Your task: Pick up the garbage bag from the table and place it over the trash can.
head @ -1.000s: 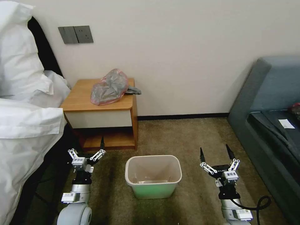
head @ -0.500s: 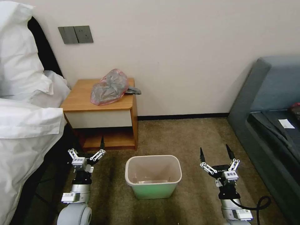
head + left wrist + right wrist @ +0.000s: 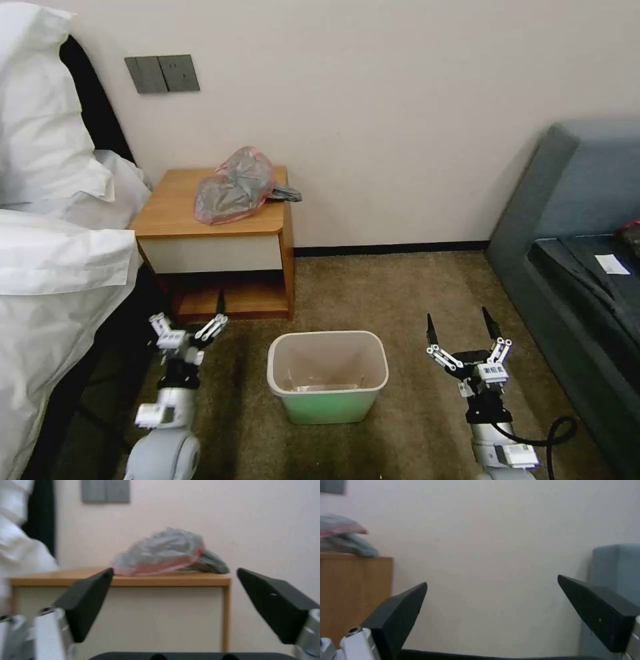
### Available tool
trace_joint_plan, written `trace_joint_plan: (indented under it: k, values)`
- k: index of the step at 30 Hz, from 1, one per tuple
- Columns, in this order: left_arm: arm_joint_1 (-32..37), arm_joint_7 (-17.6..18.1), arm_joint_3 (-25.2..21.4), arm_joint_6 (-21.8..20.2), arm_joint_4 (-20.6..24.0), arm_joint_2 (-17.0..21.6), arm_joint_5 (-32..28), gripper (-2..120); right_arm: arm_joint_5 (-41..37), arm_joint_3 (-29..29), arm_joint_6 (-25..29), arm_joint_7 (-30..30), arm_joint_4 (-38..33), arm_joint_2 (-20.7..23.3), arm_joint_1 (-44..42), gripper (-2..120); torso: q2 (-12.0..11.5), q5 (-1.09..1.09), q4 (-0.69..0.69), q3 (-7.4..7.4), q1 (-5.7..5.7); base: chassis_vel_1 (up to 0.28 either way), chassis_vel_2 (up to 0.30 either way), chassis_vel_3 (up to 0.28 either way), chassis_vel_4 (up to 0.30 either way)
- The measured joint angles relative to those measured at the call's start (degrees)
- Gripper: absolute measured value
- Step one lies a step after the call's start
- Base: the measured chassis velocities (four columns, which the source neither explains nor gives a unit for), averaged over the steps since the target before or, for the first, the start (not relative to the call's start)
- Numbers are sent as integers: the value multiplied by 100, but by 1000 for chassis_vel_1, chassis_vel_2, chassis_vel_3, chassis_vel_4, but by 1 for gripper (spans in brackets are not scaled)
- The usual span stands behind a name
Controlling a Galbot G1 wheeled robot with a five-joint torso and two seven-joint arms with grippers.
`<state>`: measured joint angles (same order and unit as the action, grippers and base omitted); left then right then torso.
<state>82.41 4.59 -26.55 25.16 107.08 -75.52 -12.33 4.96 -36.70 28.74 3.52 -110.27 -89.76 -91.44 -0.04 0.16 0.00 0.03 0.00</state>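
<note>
Left gripper (image 3: 193, 328), seen from the head view, hangs low over the brown carpet (image 3: 413, 293) in front of the nightstand (image 3: 217, 257), its fingers spread apart and empty; the right gripper (image 3: 465, 328) hangs on the far side of the trash can (image 3: 327, 377), fingers likewise apart and holding nothing. The garbage bag (image 3: 233, 187) lies crumpled on the orange-brown tabletop (image 3: 167, 203), toward its right rear corner, with a dark tail hanging just over the edge. White bedding (image 3: 53, 220) crowds the nightstand's left side, a grey-blue sofa (image 3: 573, 220) stands well apart on the right, and a grey switch plate (image 3: 162, 73) is on the wall. From the left wrist view, the garbage bag (image 3: 163, 552) sits as a puffed heap between the two dark fingers (image 3: 85, 602), above the cream drawer front (image 3: 143, 615). It looks light, limp and slippery, so a pinch on a raised fold near the pinkish edge seems best. From the right wrist view, the fingers (image 3: 600, 612) frame bare wall, with the garbage bag (image 3: 340, 533) at the tabletop's corner.
</note>
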Motion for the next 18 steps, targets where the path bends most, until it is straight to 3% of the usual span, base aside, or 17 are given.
trace_joint_plan:
  k: [1, 4, 8, 18]
  values:
    - [0, 0, 0, 0, 0, 0, 0, 96, 0, 0, 0, 0, 0, 0, 0, 100, 0, 0, 0, 0, 0, 0, 0, 0, 0]
    - [-437, 268, 500, -690, 128, 129, -208, 99, 286, 241, -735, -554, -207, 26, 363, 100, 0, 0, 1, 0, 0, 0, 0, 0, 0]
    - [-599, 310, 869, -1076, 254, 174, -340, 100, 252, 408, -1074, -774, -363, 103, 538, 100, 0, 0, 0, 0, 0, 0, 0, 0, 0]
    - [-422, 336, 543, -1176, 412, 184, -119, 100, -53, 472, -1133, -709, -414, 316, 668, 100, 0, 0, 2, -1, 0, 0, 0, 0, 0]
